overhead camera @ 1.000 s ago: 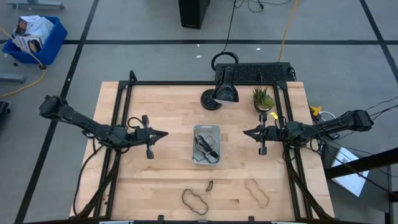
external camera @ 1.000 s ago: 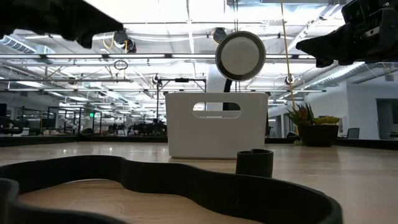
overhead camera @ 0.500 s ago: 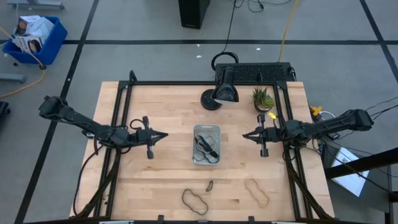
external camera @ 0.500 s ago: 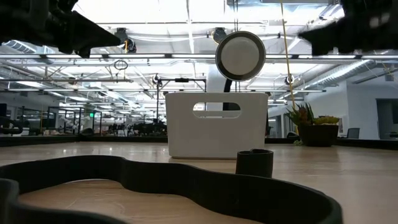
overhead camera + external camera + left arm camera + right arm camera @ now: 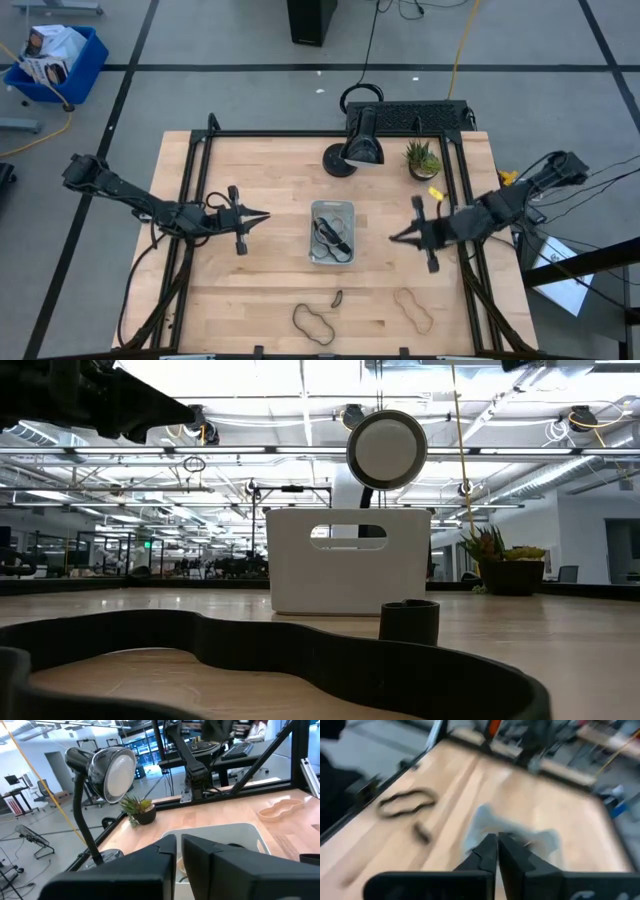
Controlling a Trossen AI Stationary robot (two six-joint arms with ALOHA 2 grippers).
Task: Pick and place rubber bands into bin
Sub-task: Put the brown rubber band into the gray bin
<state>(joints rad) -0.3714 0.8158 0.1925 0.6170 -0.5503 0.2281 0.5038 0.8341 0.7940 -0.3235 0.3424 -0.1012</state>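
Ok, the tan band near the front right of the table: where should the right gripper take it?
The tan band lies flat as a pinched loop with a narrow waist. Judging by that, come straight down with the right gripper and close across the waist, where both strands run close together; the wider lobes would likely give only one strand.

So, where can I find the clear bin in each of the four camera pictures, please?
High view: the bin sits mid-table between the two grippers, below the lamp.
Low view: it stands at centre, pale and boxy, beneath the lamp.
Left wrist view: its rim shows just beyond the fingers, right of the lamp.
Right wrist view: a blurred pale shape, probably the bin.
Shared landmark: the lamp, unseen in the right wrist view.
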